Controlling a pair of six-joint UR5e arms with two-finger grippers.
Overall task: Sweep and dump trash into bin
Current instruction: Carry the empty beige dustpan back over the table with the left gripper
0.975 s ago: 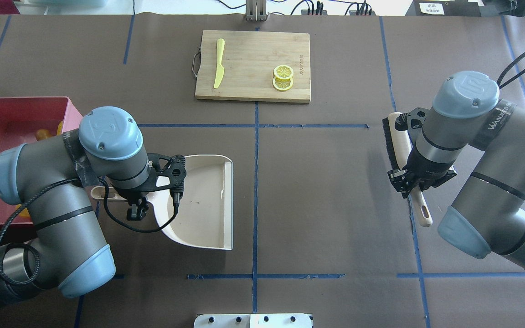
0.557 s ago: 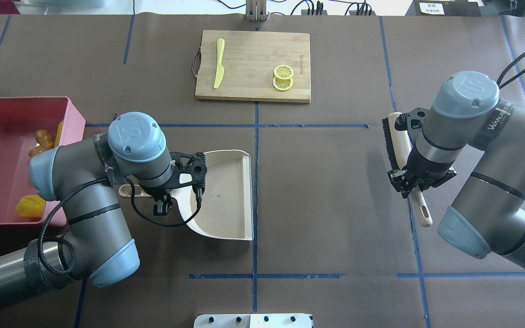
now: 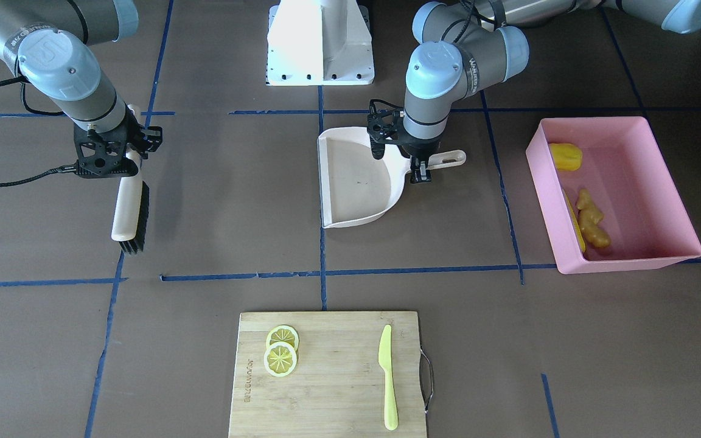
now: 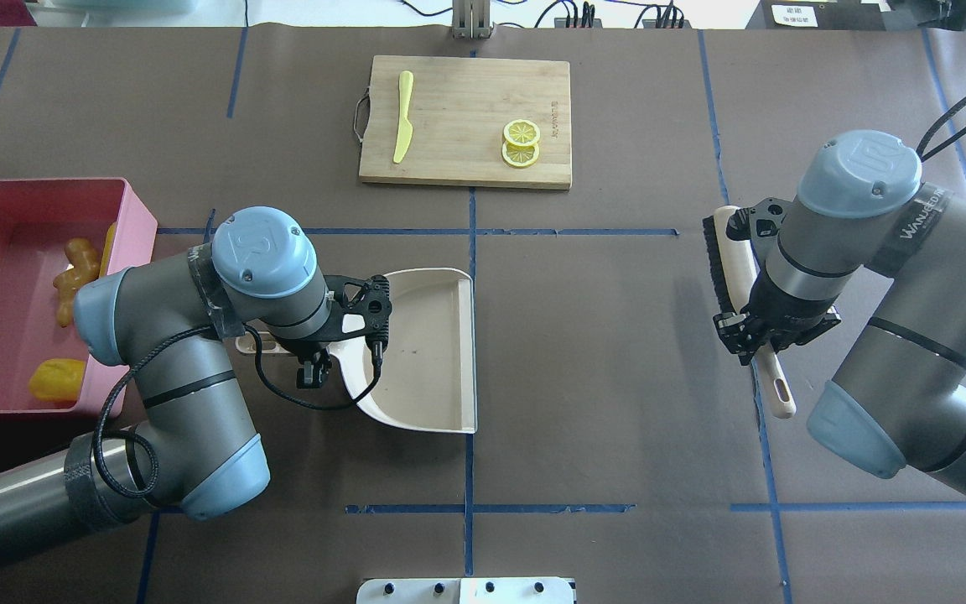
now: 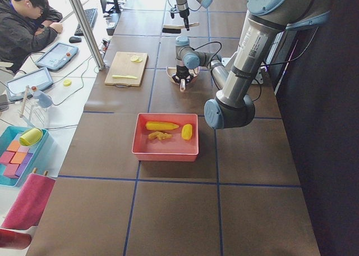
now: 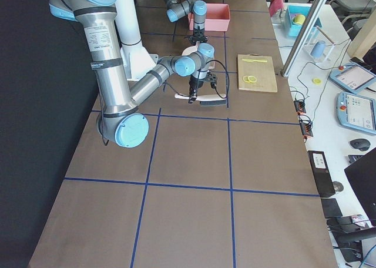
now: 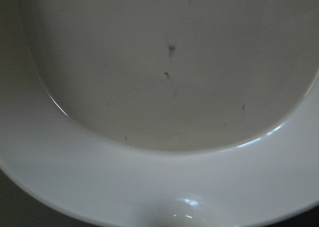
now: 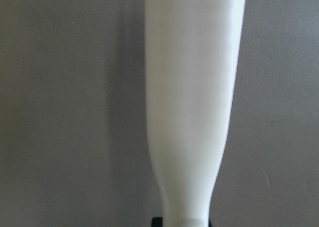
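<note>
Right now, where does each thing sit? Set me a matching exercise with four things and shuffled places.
1 ginger root
2 dustpan
3 brush
4 lemon slices

A on the cutting board
B in the pink bin
C empty, near the middle of the table
D on the robot's right side

Pairs: 1-B, 2-C, 3-D, 4-A

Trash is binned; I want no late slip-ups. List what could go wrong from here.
The left gripper holds the dustpan by its handle alone; the pan could tilt or slip when set down.
The right gripper holds the brush by its handle, bristle head far out; it could scrape the table.
The corn cob lies against the wall of the pink bin nearest the dustpan; a knock might tip it out.
</note>
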